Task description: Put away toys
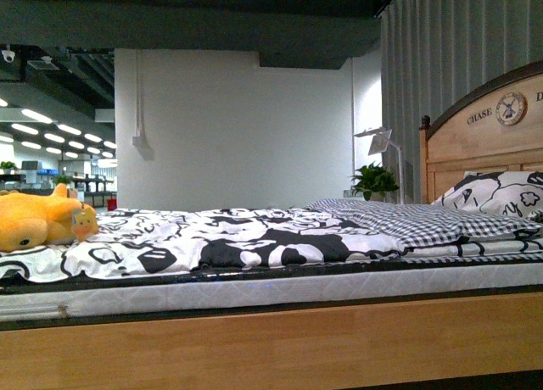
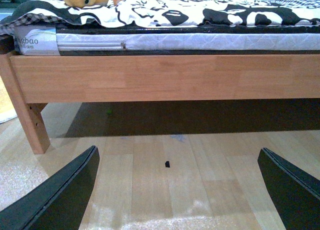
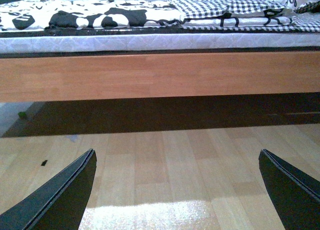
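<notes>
Left tool (image 2: 177, 149): jaws spread wide, nothing held. It is hung low over the floor (image 2: 150, 175) beside the bed (image 2: 165, 77), below the level of the side rail (image 2: 250, 77).

Right tool (image 3: 176, 151): likewise spread wide and empty, low beside the bed, nearer the headboard end.

Plush toy (image 1: 38, 220): orange-yellow, laid on the black-and-white duvet (image 1: 237, 237) at the foot end of the bed, well apart from the headboard (image 1: 484, 127). In the left wrist view it is seen above the bed's corner leg (image 2: 32, 125), well apart from both tools. No storage place is seen in any view.

Step in hand, as judged: the reach for the toy, not yet begun. The left tool is the better placed, being nearer the foot end. It should be raised clear of the mattress (image 2: 175, 41) edge before being carried in over the bed, so that the side rail is not struck. The body looks plump and soft, so a deep bite across the middle is advised, not a pinch on a limb. The loose duvet could be caught, so the closing is best made just above the cloth.
</notes>
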Motion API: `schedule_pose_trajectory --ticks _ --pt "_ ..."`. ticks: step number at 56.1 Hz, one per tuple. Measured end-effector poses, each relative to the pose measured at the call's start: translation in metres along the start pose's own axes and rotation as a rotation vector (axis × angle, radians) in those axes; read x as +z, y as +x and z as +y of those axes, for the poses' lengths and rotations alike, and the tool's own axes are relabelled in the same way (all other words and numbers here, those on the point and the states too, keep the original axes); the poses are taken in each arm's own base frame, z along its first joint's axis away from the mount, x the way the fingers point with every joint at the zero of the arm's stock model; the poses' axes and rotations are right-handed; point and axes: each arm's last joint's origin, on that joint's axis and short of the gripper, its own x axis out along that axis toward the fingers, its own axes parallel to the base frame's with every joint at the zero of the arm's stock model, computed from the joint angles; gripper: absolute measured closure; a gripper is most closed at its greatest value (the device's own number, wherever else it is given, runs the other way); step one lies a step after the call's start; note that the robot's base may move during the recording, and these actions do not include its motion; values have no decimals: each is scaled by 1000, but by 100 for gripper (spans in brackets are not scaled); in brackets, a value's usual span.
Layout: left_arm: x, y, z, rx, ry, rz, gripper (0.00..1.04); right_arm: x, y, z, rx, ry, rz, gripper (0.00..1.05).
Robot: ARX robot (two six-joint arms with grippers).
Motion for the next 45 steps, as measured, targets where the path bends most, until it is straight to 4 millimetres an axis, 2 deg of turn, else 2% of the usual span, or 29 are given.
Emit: schedule_pose_trajectory --ticks 45 --pt "0 0 0 0 0 0 6 0 0 0 0 0 0 7"
